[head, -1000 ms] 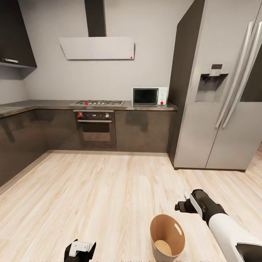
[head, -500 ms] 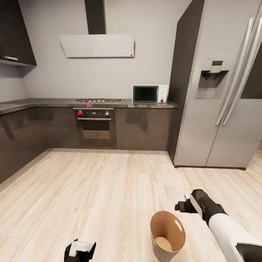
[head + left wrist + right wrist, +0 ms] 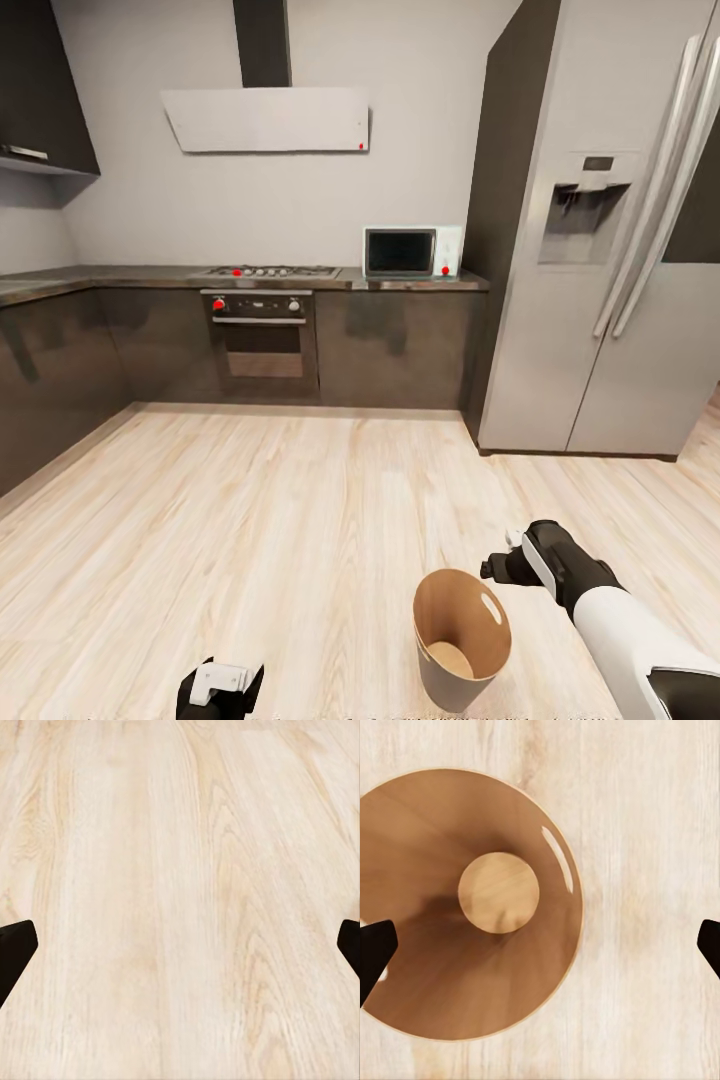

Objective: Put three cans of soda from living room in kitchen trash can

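The tash can (image 3: 447, 612), a pale grey tapered bucket with a brown inside, stands upright on the kitchen's wood floor. My right gripper (image 3: 497, 568) hangs just above and to the right of its rim. In the right wrist view I look straight down into the tash can (image 3: 435, 967); nothing lies on its bottom. The right gripper (image 3: 540, 945) is open, its dark fingertips (image 3: 373, 949) far apart. My left gripper (image 3: 220, 688) is low at the left, and this left gripper (image 3: 180, 945) is open over bare floor. The soda cans are out of view.
Dark grey cabinets (image 3: 400, 350) with a built-in oven (image 3: 260, 345) and a white microwave (image 3: 412, 251) line the far wall. A tall steel fridge (image 3: 610, 260) stands at the right. More cabinets (image 3: 50, 380) run along the left. Wood floor (image 3: 300, 520) lies between.
The whole head view has shifted a little, so the camera moved. The bucket sits slightly higher in the picture. Neither arm has moved against the view.
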{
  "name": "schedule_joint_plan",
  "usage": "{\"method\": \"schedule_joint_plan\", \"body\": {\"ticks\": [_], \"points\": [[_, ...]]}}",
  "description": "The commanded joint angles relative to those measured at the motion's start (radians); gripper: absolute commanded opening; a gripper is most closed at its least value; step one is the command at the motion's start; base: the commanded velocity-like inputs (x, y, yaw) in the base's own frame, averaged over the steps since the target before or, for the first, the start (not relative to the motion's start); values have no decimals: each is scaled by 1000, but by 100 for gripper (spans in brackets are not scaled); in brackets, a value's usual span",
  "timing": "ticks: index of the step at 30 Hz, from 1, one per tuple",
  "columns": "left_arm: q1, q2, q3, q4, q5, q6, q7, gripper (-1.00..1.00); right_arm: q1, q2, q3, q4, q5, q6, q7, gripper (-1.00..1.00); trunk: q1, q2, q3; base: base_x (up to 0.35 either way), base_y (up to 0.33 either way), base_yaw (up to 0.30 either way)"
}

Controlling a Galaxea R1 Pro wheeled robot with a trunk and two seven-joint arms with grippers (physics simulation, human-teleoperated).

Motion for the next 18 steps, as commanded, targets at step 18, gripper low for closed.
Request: {"method": "schedule_joint_plan", "body": {"ticks": [18], "points": [[0,0,0,0,-1,0,0,100,0,0,0,0,0,0,0,100,69,-126,-56,0,0,0]]}}
